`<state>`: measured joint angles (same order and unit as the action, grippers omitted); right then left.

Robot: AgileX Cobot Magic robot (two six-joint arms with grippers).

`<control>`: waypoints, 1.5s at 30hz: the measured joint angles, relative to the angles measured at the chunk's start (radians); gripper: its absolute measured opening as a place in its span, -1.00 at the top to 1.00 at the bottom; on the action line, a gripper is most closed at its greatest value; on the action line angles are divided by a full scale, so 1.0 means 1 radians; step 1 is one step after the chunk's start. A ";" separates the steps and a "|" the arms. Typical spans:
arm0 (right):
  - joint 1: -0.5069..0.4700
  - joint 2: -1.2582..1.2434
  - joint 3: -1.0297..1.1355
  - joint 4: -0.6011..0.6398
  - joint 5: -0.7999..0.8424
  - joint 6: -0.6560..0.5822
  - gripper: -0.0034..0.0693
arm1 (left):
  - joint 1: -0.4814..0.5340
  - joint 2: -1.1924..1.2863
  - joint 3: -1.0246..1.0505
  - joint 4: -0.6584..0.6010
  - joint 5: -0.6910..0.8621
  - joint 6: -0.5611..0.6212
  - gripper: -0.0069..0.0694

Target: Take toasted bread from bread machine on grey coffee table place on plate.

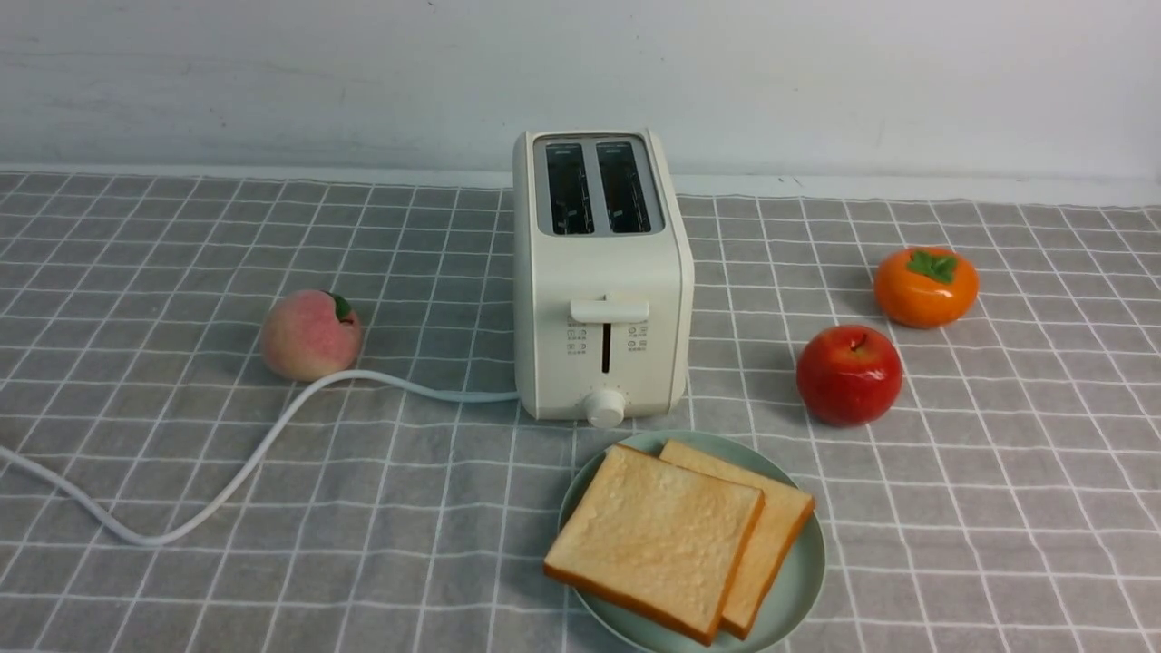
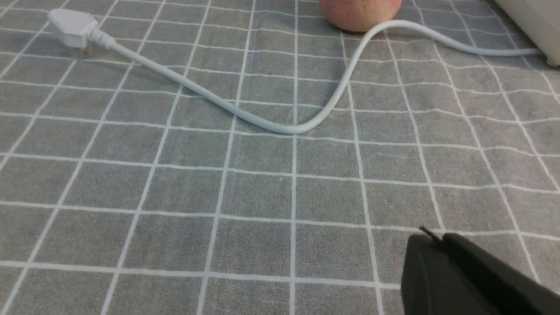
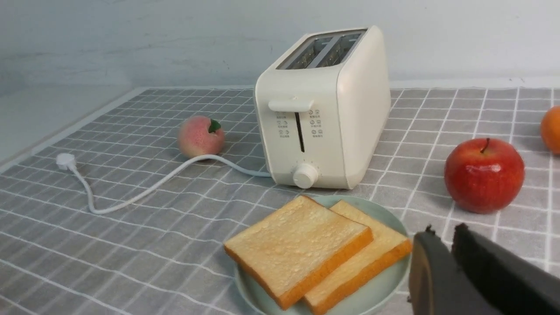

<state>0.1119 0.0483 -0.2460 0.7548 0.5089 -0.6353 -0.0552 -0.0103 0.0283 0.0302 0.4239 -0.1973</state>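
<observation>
Two slices of toasted bread lie overlapped on the mint-green plate [image 1: 803, 589], one [image 1: 653, 540] on top of the other [image 1: 771, 521], just in front of the bread machine [image 1: 599, 290]. Both of its slots look empty and its lever is up. All stand on the grey coffee table [image 1: 272, 562]. No gripper shows in the front view. In the right wrist view my right gripper [image 3: 442, 232] is shut and empty, well above the table, short of the plate [image 3: 380, 293] and the slices [image 3: 297, 243]. In the left wrist view my left gripper [image 2: 433, 238] is shut and empty over bare cloth.
A peach [image 1: 310, 334] sits left of the toaster, touching the white cord [image 1: 227, 472], which ends in a plug [image 2: 72, 28]. A red apple [image 1: 849, 375] and an orange persimmon [image 1: 925, 286] sit to the right. A white wall runs behind the table.
</observation>
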 joint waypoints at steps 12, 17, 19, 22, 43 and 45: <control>-0.131 -0.058 0.190 -0.517 -0.101 0.346 0.66 | 0.000 0.000 0.000 0.000 0.000 0.000 0.76; -0.134 -0.058 0.256 -0.702 -0.103 0.578 0.65 | 0.000 0.000 0.000 0.000 0.000 0.001 0.74; -0.134 -0.058 0.257 -0.745 -0.106 0.618 0.64 | 0.000 0.000 0.000 -0.001 0.000 0.001 0.73; -0.134 -0.058 0.257 -0.755 -0.108 0.643 0.63 | 0.000 0.000 0.000 -0.001 0.000 0.001 0.72; -0.134 -0.058 0.257 -0.782 -0.108 0.653 0.57 | 0.000 0.000 0.000 -0.001 0.000 0.001 0.67; -0.134 -0.058 0.257 -0.782 -0.108 0.653 0.57 | 0.000 0.000 0.000 -0.001 0.000 0.001 0.67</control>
<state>-0.0225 -0.0098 0.0112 -0.0268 0.4010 0.0175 -0.0552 -0.0103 0.0283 0.0291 0.4239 -0.1966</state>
